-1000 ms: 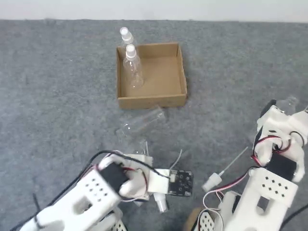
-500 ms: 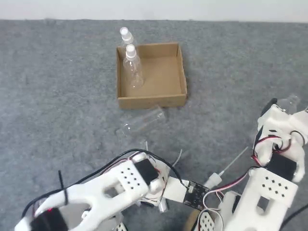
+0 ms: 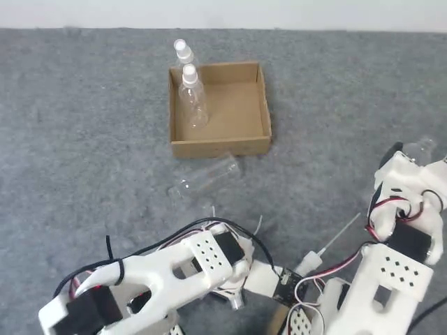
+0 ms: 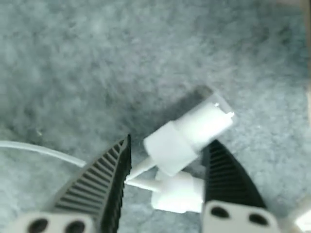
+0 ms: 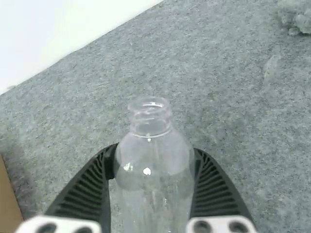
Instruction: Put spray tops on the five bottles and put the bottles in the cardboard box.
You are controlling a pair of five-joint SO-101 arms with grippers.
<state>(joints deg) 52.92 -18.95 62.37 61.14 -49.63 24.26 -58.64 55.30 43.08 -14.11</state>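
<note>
Two white spray tops lie on the grey carpet; my left gripper (image 4: pixel 168 145) stands open over them, its fingers on either side of the upper spray top (image 4: pixel 187 136), the second spray top (image 4: pixel 177 193) just beneath it. My right gripper (image 5: pixel 153 158) is shut on a clear bottle (image 5: pixel 153 145) with a bare open neck; this bottle (image 3: pixel 421 149) is at the right edge of the high view. The cardboard box (image 3: pixel 265 105) holds two capped bottles (image 3: pixel 192 94). One stands behind the other in the box. An uncapped bottle (image 3: pixel 206 176) lies in front of it.
A loose spray top with a long tube (image 3: pixel 311 262) lies between the two arms. A thin tube (image 3: pixel 258 227) lies near the left arm's wrist. Open grey carpet stretches to the left and right of the box.
The left arm has swung to the right and stretched lower over the spray tops near the table's front. The right arm and its bottle have stayed put.
</note>
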